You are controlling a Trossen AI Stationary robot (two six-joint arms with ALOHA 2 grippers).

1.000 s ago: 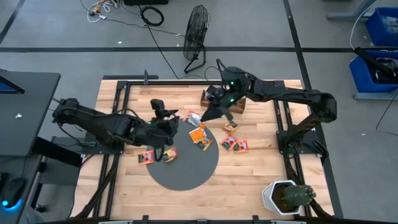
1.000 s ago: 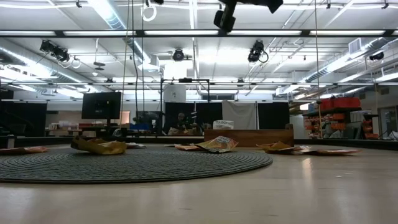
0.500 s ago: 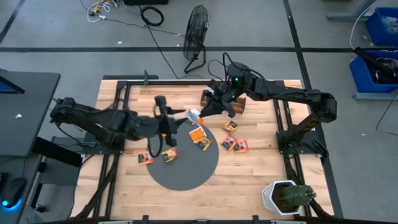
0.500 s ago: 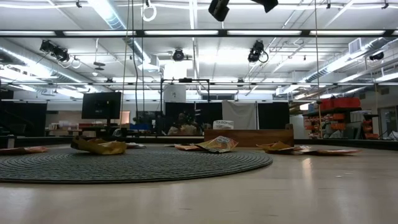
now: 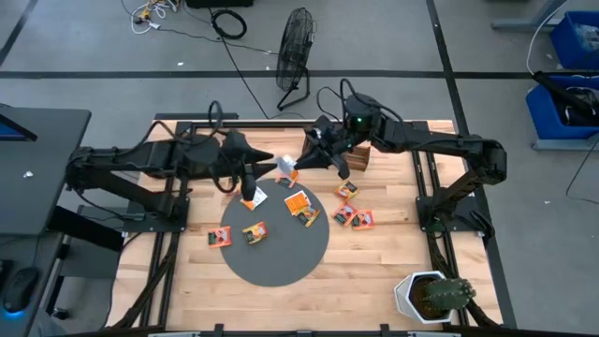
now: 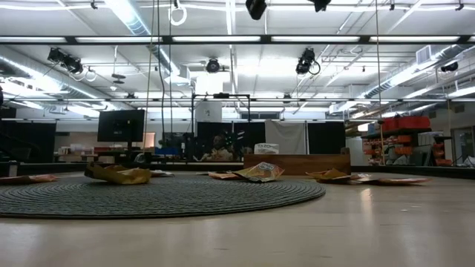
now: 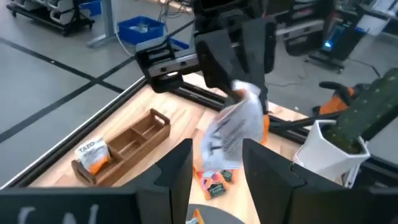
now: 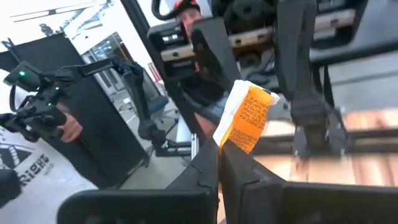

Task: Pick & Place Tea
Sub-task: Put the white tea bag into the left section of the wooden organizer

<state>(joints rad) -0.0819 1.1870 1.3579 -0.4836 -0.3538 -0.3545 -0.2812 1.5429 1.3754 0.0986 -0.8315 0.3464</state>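
- Packet of orange-and-white crinkled foil (image 8: 247, 118), flat and square, pinched at its lower edge between closed dark fingers of right gripper (image 8: 219, 163); raised above far side of wooden slatted table (image 5: 374, 271).
- Left gripper (image 5: 249, 192) suspended just beside, over far-left rim of round ribbed grey disc (image 5: 281, 262); fingers parted, nothing between them.
- Loose orange square packets (image 5: 301, 208) scattered flat on disc and on bare wood beside it.
- One packet (image 7: 93, 154) seated in end compartment of long wooden divided tray (image 7: 124, 146).
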